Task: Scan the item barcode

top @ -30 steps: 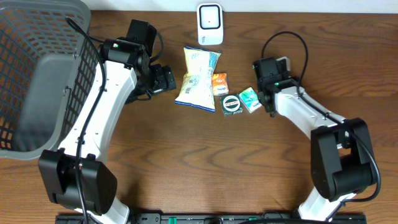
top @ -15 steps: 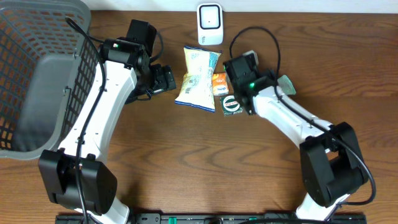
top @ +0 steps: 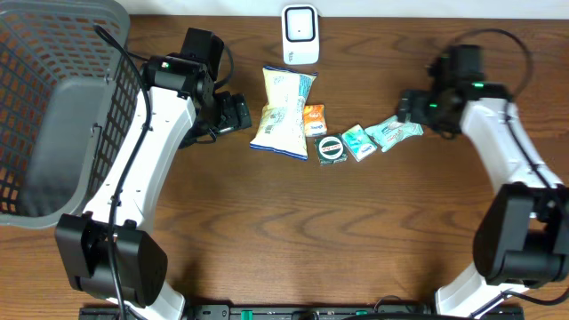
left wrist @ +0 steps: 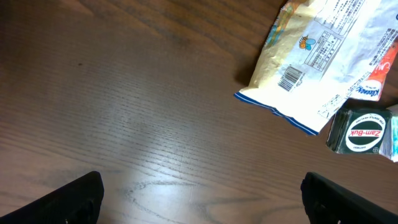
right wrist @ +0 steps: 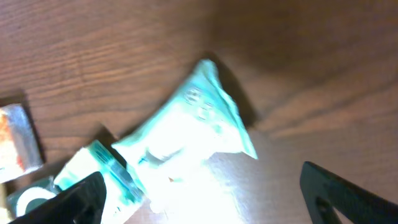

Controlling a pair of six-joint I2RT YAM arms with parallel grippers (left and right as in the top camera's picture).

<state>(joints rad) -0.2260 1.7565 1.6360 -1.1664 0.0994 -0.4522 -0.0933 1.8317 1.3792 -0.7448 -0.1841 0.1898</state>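
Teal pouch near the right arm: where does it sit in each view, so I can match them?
Overhead: teal pouch lies right of centre.
Left wrist: not in it.
Right wrist: the pouch fills the middle, washed out by glare.
Shared landmark: the teal box, beside the pouch's lower-left end in both.

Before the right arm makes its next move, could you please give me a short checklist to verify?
1. Right jaws open, holding nothing: ok.
2. Teal packet lying on the table, free of the jaws: ok.
3. Packet's barcode showing: cannot tell, glare washes it out.
4. Packet clear of the teal box: not ok, they appear to touch.
5. Scanner unobstructed: ok.
6. Left jaws open, empty: ok.
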